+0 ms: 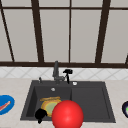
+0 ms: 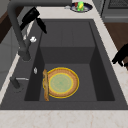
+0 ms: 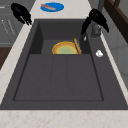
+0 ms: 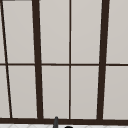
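Observation:
My right hand hovers at the back rim of the dark sink, just right of the grey faucet, fingers relaxed and pointing down, holding nothing. In the left side view the right hand hangs under the faucet's spout; in the right side view it is beside the faucet post. My left hand floats open over the sink's front left corner. A yellow plate lies in the left basin with a wooden stick beside it.
A big red ball hangs close before the front camera. A blue plate with a red strip lies on the left counter. A dark plate with something green is on the right. A small white knob sits near the faucet.

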{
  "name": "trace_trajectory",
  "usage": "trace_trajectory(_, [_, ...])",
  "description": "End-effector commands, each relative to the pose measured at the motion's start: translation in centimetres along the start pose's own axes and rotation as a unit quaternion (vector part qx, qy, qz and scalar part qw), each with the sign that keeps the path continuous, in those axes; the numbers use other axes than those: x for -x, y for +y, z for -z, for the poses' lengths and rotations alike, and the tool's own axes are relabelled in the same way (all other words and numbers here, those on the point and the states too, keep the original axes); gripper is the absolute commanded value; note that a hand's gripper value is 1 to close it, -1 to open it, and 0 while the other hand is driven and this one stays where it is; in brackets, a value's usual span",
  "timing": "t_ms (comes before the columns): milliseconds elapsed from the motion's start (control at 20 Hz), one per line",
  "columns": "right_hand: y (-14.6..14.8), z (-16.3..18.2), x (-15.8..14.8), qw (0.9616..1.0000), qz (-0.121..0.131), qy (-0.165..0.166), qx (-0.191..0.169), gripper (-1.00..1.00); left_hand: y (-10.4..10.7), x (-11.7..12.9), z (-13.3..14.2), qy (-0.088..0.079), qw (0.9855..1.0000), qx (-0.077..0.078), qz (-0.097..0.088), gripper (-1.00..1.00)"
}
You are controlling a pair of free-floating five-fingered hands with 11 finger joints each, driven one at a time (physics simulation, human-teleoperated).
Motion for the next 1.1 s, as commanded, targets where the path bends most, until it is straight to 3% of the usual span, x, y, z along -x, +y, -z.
trace_trajectory(0, [-0.1,2.6,0.6,0.9989,0.004,0.008,-0.046,-1.0,0.0,0.0,0.0,0.0,1.0,0.0,0.0,0.0])
trace_trajectory(450, [-1.4,7.4,1.9,0.9922,0.009,0.003,-0.124,-1.0,0.0,0.0,0.0,0.0,1.0,0.0,0.0,0.0])
trace_trajectory(650, [-1.3,9.3,2.3,0.9839,0.017,-0.005,-0.178,-1.0,0.0,0.0,0.0,0.0,1.0,0.0,0.0,0.0])
trace_trajectory(850, [-1.0,11.5,2.4,0.9724,0.028,-0.007,-0.232,-1.0,0.0,0.0,0.0,0.0,1.0,0.0,0.0,0.0])
trace_trajectory(900, [-0.9,12.0,2.3,0.9689,0.031,-0.006,-0.245,1.0,0.0,0.0,0.0,0.0,1.0,0.0,0.0,0.0])
trace_trajectory(950, [-0.9,12.5,2.2,0.9674,0.02,-0.009,-0.252,1.0,0.0,0.0,0.0,0.0,1.0,0.0,0.0,0.0])
trace_trajectory(1050, [-0.9,12.9,2.5,0.9632,0.023,-0.009,-0.267,1.0,0.0,0.0,0.0,0.0,1.0,0.0,0.0,0.0])
